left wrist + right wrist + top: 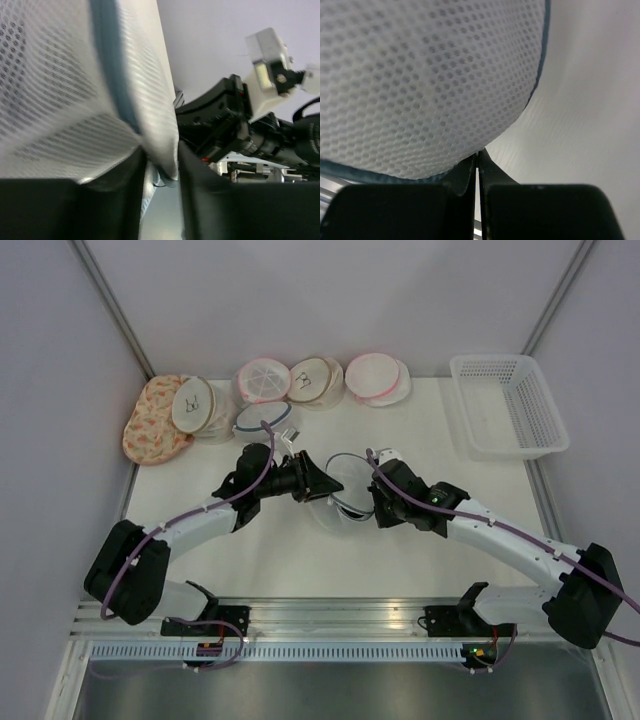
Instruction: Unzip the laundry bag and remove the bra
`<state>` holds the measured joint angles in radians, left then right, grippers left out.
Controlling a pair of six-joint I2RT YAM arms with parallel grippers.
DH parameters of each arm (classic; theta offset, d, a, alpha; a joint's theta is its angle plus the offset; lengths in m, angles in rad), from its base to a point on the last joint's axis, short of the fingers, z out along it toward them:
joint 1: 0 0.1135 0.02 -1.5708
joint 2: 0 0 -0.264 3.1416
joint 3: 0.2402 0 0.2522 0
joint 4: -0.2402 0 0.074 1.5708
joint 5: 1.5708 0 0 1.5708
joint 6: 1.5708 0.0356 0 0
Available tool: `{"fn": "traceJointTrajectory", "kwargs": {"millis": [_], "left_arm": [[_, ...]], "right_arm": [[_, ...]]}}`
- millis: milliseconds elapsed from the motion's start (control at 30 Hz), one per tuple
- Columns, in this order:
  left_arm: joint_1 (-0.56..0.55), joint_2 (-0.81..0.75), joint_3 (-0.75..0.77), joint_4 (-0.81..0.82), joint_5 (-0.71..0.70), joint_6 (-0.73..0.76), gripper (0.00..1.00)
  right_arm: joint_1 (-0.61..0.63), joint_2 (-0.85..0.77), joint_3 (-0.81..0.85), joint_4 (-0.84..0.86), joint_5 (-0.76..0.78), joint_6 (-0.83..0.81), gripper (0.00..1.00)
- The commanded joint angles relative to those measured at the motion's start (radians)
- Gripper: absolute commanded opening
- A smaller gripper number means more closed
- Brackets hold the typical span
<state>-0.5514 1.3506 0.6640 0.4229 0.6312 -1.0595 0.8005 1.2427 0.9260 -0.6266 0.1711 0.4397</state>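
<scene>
Left wrist: left pincer (161, 156) open around laundry bag (60, 90) rim; right pincer (477, 160) shut on it.

top cam: high rear, facing down, whole table (420, 430) | wrist cams: v. close | all 3 share laundry bag (340, 492) (65, 90) (420, 75)

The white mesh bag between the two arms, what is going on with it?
Only the right arm holds the laundry bag. The left gripper is open around its edge, and the fingers of the right gripper are shut at its grey-blue rim. No bra shows; whether the zip is open cannot be told.
</scene>
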Motion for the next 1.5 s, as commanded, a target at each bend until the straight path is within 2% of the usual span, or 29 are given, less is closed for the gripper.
{"fn": "traceJointTrajectory", "kwargs": {"millis": [0, 67, 100, 133, 167, 233, 367, 400, 633, 800, 867, 967, 1133, 1233, 1333, 1400, 1433, 1467], "left_arm": [[0.004, 0.041, 0.074, -0.045, 0.052, 0.096, 0.43], [0.002, 0.007, 0.072, -0.189, -0.074, 0.116, 0.53], [-0.001, -0.017, 0.074, -0.26, -0.134, 0.131, 0.55], [0.001, -0.068, 0.075, -0.335, -0.259, 0.154, 0.6], [0.001, -0.092, 0.077, -0.493, -0.316, 0.165, 0.65], [0.001, -0.172, 0.068, -0.602, -0.448, 0.165, 0.65], [0.001, -0.316, -0.041, -0.7, -0.518, 0.084, 0.66], [0.001, -0.346, -0.062, -0.71, -0.531, 0.04, 0.66], [-0.018, -0.596, -0.228, -0.681, -0.43, -0.175, 0.67], [-0.071, -0.692, -0.253, -0.667, -0.401, -0.296, 0.69], [-0.099, -0.706, -0.273, -0.61, -0.404, -0.344, 0.7], [-0.143, -0.685, -0.305, -0.483, -0.398, -0.402, 0.76], [-0.219, -0.504, -0.247, -0.441, -0.395, -0.407, 0.77], [-0.258, -0.461, -0.259, -0.337, -0.432, -0.436, 0.77], [-0.274, -0.447, -0.251, -0.306, -0.478, -0.442, 0.74], [-0.274, -0.444, -0.247, -0.303, -0.493, -0.427, 0.57], [-0.274, -0.444, -0.242, -0.305, -0.498, -0.422, 0.38], [-0.274, -0.446, -0.244, -0.306, -0.505, -0.418, 0.27]], "right_arm": [[-0.001, -0.049, 0.053, -0.004, -0.008, -0.016, 0.01], [-0.001, -0.061, 0.053, 0.004, -0.033, -0.015, 0.0], [-0.001, -0.065, 0.053, 0.005, -0.047, -0.013, 0.0], [-0.001, -0.066, 0.051, 0.007, -0.056, -0.013, 0.0], [0.0, -0.071, 0.05, 0.014, -0.083, -0.012, 0.0], [-0.001, -0.071, 0.043, 0.03, -0.122, -0.009, 0.0], [-0.001, -0.058, 0.025, 0.092, -0.281, -0.001, 0.0], [-0.001, -0.055, 0.01, 0.108, -0.371, 0.001, 0.01], [0.003, -0.066, -0.087, 0.318, -0.668, 0.066, 0.0], [0.022, -0.054, -0.136, 0.412, -0.737, 0.1, 0.01], [0.031, -0.043, -0.142, 0.438, -0.746, 0.106, 0.0], [0.057, -0.023, -0.135, 0.462, -0.739, 0.113, 0.0], [0.086, 0.014, -0.113, 0.495, -0.733, 0.122, 0.0], [0.108, 0.027, -0.105, 0.496, -0.723, 0.119, 0.0], [0.132, 0.031, -0.101, 0.475, -0.699, 0.106, 0.01], [0.144, 0.026, -0.099, 0.444, -0.674, 0.093, 0.0], [0.149, 0.023, -0.098, 0.429, -0.667, 0.084, 0.0], [0.149, 0.021, -0.095, 0.415, -0.659, 0.076, 0.01]]}}
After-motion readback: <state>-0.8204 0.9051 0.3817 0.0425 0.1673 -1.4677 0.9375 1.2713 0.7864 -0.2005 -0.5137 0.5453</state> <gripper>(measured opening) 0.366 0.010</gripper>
